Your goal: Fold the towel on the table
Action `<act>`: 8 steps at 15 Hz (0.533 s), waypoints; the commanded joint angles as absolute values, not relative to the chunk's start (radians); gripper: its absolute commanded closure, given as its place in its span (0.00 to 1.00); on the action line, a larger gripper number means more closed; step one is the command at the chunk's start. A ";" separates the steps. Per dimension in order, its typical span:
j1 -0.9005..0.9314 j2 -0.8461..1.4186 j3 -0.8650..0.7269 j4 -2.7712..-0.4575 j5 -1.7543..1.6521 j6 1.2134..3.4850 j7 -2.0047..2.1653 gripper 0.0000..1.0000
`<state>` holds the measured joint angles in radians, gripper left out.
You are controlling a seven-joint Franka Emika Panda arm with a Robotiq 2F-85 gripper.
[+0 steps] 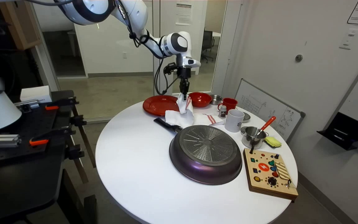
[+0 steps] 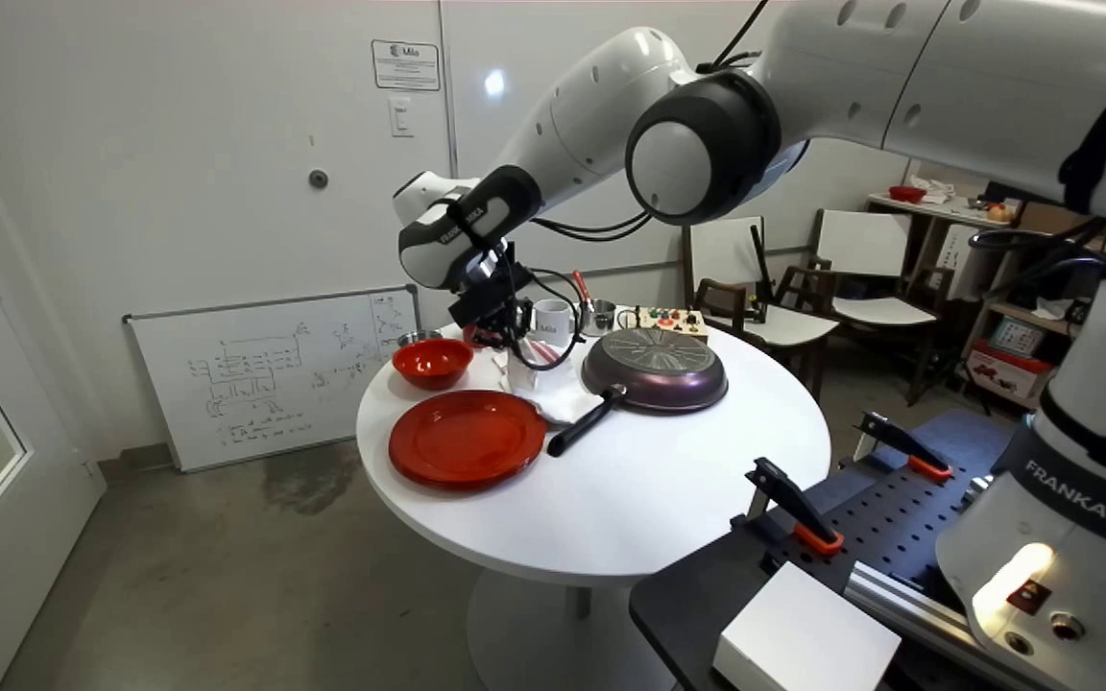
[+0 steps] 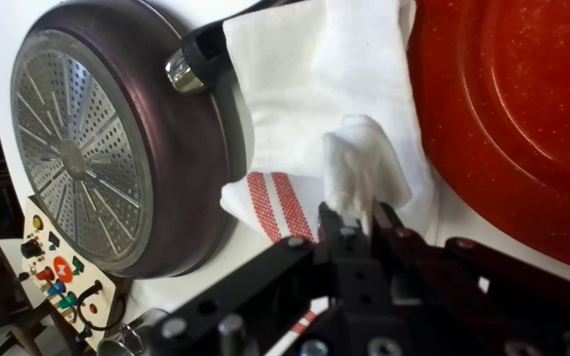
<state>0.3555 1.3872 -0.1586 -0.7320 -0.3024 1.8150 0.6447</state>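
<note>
- Clearly, the claw (image 3: 358,217) is narrow, its tips pinching a bunched fold of the towel (image 1: 179,119).
- That fold peaks beneath the claw; the rest lies on the far part of the table (image 1: 129,165), red stripes showing on both the raised and the lower cloth.
- Left and right being as in an exterior view, the plate (image 1: 158,104) sits just left of the towel; whether they touch, I cannot tell.
- Nearer, the pan (image 1: 208,152) lies upside down, its handle (image 1: 165,124) pointing left beside the towel.
- Right of the claw, far side: the bowl (image 1: 200,100), partly hiding a steel dish (image 1: 216,100).
- Right of the towel: a shaker (image 1: 222,112), a red mug (image 1: 230,104), a white mug (image 1: 235,119).
- Farther right: a pot (image 1: 249,141) holding a red-handled utensil (image 1: 268,123), a sponge (image 1: 273,142) beside it.
- Near right: a button box (image 1: 267,183).
</note>
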 commanded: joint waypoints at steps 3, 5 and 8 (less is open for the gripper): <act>0.326 1.490 -0.161 -0.546 -0.274 1.697 0.628 0.94; 0.319 1.511 -0.155 -0.506 -0.264 1.665 0.632 0.95; 0.320 1.469 -0.149 -0.571 -0.266 1.687 0.652 0.95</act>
